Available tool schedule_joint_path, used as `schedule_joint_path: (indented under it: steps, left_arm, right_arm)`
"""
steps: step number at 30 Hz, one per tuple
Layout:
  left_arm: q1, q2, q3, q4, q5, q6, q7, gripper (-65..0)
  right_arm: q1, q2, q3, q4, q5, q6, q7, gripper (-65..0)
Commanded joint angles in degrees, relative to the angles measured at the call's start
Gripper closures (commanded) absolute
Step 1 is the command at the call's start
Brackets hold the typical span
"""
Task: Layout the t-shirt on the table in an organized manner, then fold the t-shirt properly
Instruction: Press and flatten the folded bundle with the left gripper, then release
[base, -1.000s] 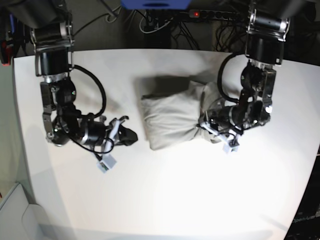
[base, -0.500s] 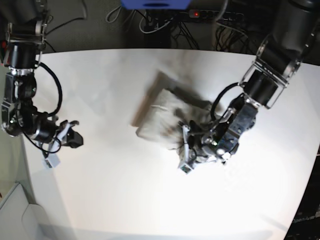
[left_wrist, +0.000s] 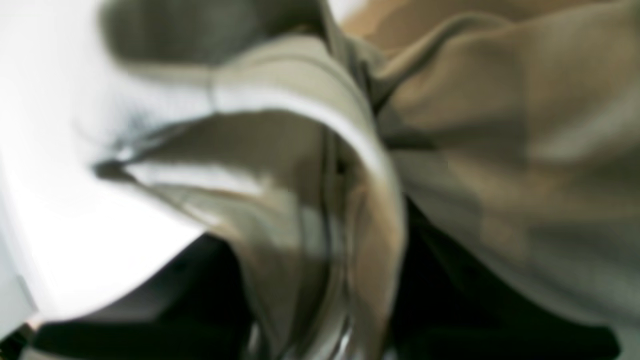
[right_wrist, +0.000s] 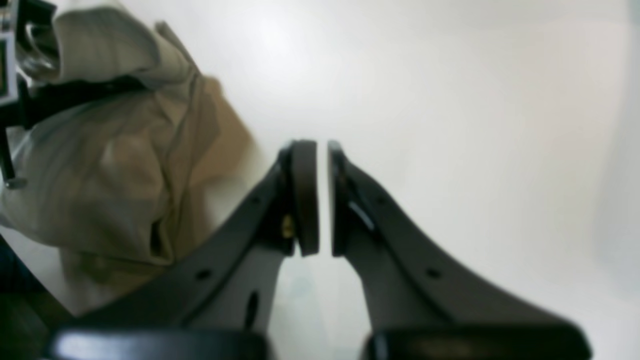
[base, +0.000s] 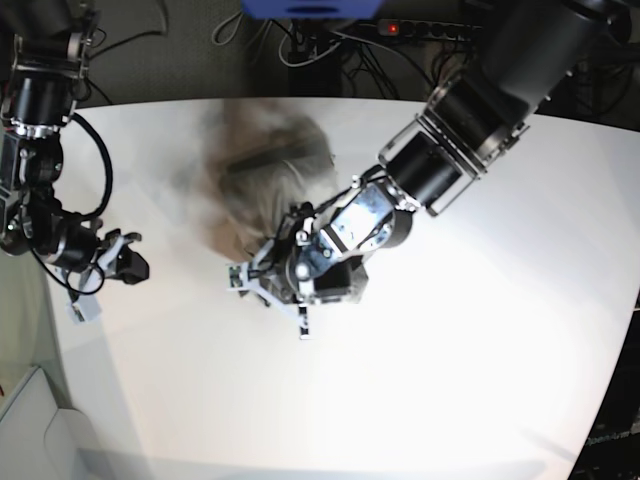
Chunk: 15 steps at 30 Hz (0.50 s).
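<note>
Your left hand (base: 285, 272) has swung the t-shirt (base: 262, 175) across the worktop (base: 480, 380), clamped and bunched; right hand (right_wrist: 322, 197) near-closed, empty

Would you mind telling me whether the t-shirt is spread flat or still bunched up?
Bunched up. The t-shirt sits in a wrinkled heap on the table, motion-blurred in the base view, with the left gripper at it.

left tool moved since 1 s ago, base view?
Yes. The left tool, gripping the t-shirt, swept from the table's right side leftward past centre, away from the right edge.
</note>
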Motion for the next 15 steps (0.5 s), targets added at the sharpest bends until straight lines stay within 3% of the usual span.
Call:
schedule_joint_path:
  steps: [1,5,10,12,15]
  left_arm:
    - [-1.18,0.49,1.11,0.36,2.87,-0.32,0.42,-0.4]
    - [-0.39,0.57,4.1,0.36,7.97,-0.32,0.5,-0.4]
    - [-0.13,0.57,4.45,0.36,9.81,-0.41,0.59,-3.1]
    - [-0.13,0.57,4.45,0.54,10.69,-0.41,0.59,-10.6]
    - [0.05,0.57,4.28,1.15,13.24,-0.06,1.21,-28.4]
  right_arm:
    - [1.16,0.93,0.45,1.01,1.18,0.34,1.2,-2.8]
    - [1.16,0.93,0.45,1.01,1.18,0.34,1.2,-2.8]
    - [0.81,0.84,0.45,1.01,1.18,0.34,1.2,-2.8]
    - [0.81,0.75,0.36,1.01,1.18,0.34,1.2,-2.9]
    - [0.81,0.75,0.1,1.01,1.18,0.34,1.2,-2.9]
